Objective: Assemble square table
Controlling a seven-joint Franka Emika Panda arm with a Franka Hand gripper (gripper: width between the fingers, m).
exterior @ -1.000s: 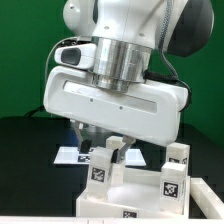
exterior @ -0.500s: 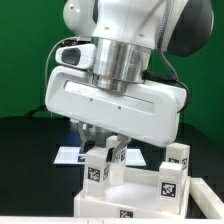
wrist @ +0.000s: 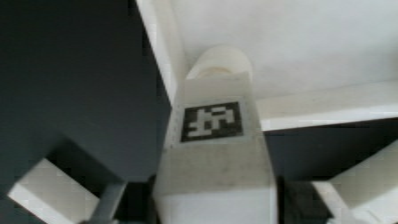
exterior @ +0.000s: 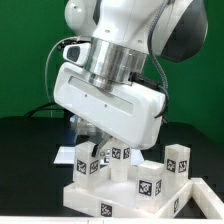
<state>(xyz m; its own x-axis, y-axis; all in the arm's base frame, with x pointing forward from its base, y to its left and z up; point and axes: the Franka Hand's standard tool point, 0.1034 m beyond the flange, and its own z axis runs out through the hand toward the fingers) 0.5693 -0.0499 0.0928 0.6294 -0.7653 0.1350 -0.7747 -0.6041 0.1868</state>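
The white square tabletop (exterior: 85,200) lies low in the exterior view, raised rim up. Three white legs with marker tags stand on it: one at the back, one in front (exterior: 150,187), one at the exterior view's right (exterior: 177,162). My gripper (exterior: 108,148) reaches down at the exterior view's left and is shut on a fourth leg (exterior: 118,160). In the wrist view this leg (wrist: 214,125) runs out from between my fingers (wrist: 57,190), tag facing the camera, its far end over the tabletop's corner (wrist: 294,50). My gripper (wrist: 214,208) holds its near end.
The big white hand and arm (exterior: 115,95) fill the middle of the exterior view and hide the table behind. A strip of the marker board (exterior: 66,157) shows at the exterior view's left on the black table. A green wall stands behind.
My hand has turned and tilted with the leg. The tabletop and the legs on it have swung round and shifted towards the exterior view's left.
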